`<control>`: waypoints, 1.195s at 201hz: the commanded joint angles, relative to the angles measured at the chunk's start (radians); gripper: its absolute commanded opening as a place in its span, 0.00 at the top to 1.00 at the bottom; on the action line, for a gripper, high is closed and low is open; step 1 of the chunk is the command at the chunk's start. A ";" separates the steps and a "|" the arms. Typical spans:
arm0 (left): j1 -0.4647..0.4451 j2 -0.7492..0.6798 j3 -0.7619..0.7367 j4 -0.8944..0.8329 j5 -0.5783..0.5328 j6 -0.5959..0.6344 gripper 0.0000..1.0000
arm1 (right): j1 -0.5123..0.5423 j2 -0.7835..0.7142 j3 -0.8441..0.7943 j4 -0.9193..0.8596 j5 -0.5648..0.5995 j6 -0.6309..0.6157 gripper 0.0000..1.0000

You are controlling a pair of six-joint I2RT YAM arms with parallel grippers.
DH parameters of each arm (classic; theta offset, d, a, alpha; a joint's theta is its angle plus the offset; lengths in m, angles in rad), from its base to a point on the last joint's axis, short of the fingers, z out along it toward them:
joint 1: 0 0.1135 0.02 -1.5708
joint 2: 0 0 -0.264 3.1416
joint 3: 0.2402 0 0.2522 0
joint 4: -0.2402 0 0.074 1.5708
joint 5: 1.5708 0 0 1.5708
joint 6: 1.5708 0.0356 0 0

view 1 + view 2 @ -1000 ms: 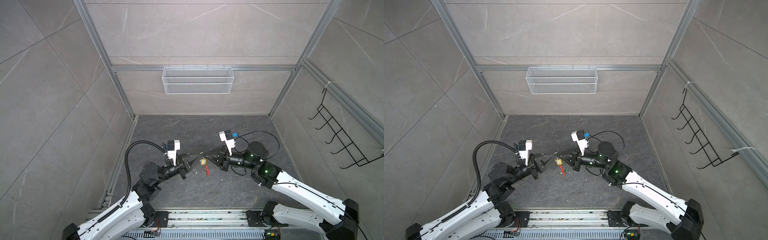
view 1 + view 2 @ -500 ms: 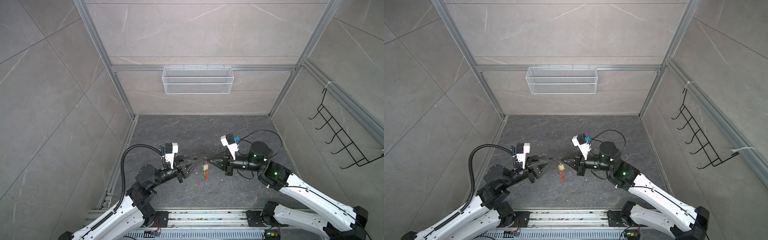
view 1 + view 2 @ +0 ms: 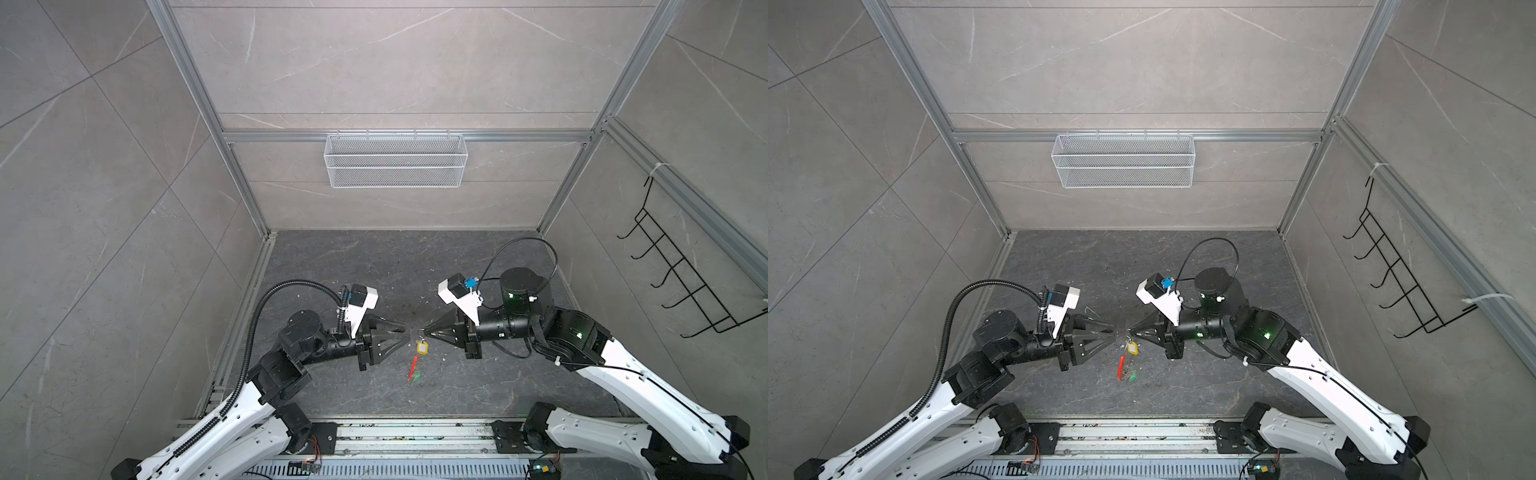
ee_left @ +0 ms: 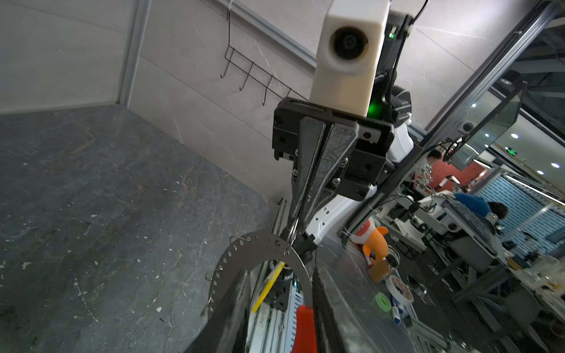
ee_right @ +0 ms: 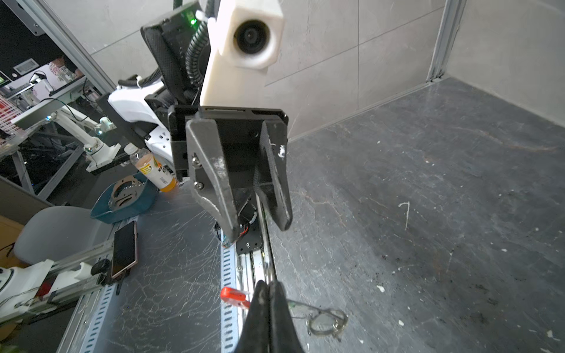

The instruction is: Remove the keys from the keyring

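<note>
Holding the large thin grey metal hoop [image 4: 244, 247] pinched in right fingers [image 4: 312, 171], dangling above tabletop [image 3: 374, 270]. Probably best to close spread left fingers [image 5: 211, 174] squarely on the small yellow-tagged metal key [image 3: 422, 347], no yanking.

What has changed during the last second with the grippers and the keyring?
The left gripper opened, let go of the keyring and moved to the right. The keyring now hangs from the right gripper alone. Unchanged: the right gripper stays shut on it, and the yellow-tagged key is still on it.
</note>
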 commanded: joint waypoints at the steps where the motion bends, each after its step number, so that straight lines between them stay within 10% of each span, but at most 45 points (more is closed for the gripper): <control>1: 0.000 0.020 0.049 -0.043 0.083 0.051 0.63 | 0.003 0.021 0.044 -0.087 -0.027 -0.051 1.00; 240: -0.027 0.105 0.095 -0.046 0.100 0.095 0.77 | 0.006 0.116 0.129 -0.185 -0.074 -0.072 1.00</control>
